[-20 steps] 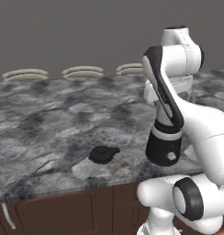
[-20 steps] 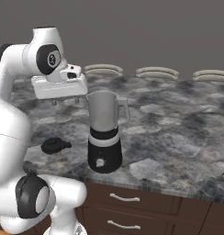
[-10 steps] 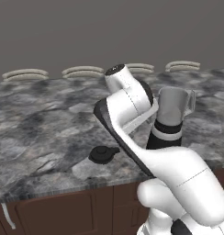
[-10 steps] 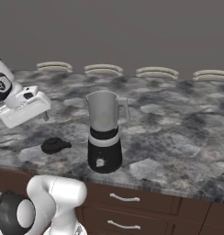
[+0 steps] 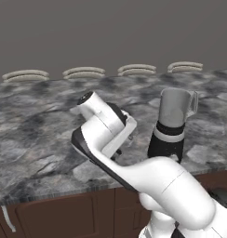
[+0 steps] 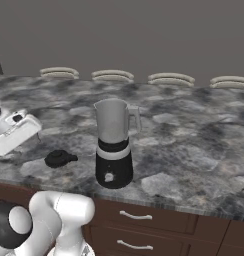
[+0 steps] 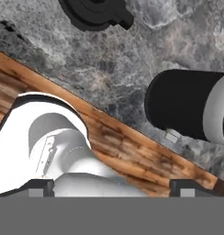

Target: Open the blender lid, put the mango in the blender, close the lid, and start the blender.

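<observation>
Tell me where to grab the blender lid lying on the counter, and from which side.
Grip the lid by its raised centre knob, coming straight down from above. It lies flat on the counter, left of the blender and apart from it, so its low rim gives the fingers little to pinch. The side tab points toward the blender; the open gripper should probably straddle the knob across that line.

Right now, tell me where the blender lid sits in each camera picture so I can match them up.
Left base view: I cannot make out the blender lid; the arm covers the counter left of the blender.
Right base view: blender lid lies flat on the counter, left of the blender, near the front edge.
Hand view: blender lid at the top edge, left of centre.
Shared landmark: the blender's black base.
</observation>
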